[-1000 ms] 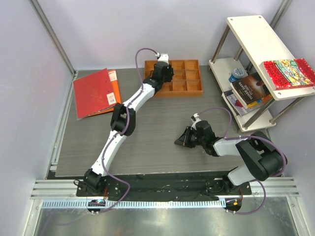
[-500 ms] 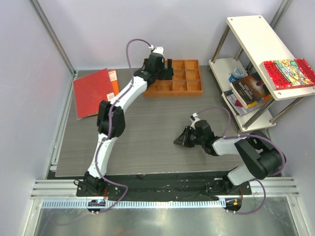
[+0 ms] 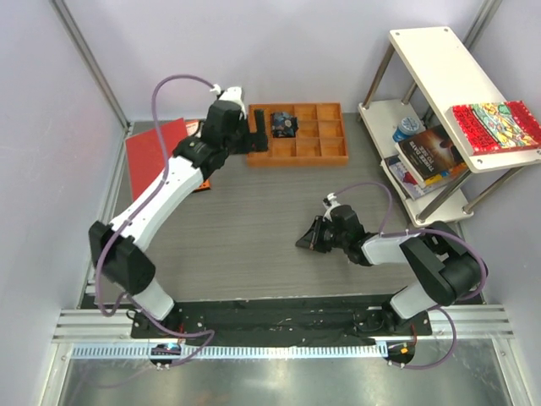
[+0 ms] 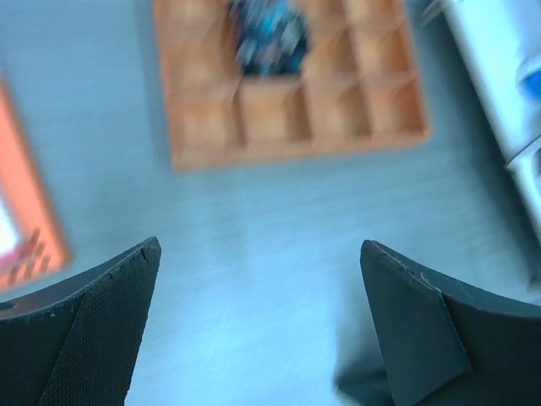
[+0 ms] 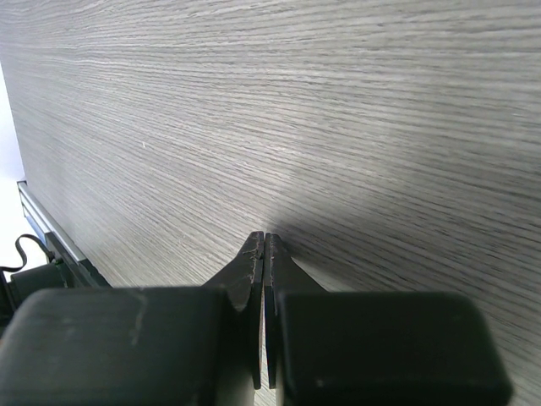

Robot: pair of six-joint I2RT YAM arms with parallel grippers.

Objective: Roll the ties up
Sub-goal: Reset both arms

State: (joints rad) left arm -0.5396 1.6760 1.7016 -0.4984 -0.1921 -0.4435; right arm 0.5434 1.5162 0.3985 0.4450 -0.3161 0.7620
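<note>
One tie is in view, and it is already a tight roll sitting in a compartment of the wooden tray at the upper middle of the top view, second column from the left; which row is hard to fix. The left gripper hangs just left of the tray, above its near-left corner, jaws spread wide and holding nothing. Its own camera shows the roll at the top of the frame, clear of both fingers. The right gripper lies low over the grey table at centre right, jaws pressed together on nothing.

The stowing step looks finished. No other tie shows on the table, so the next move likely calls only for the left arm to draw back toward its base, already clear of the tray.
</note>
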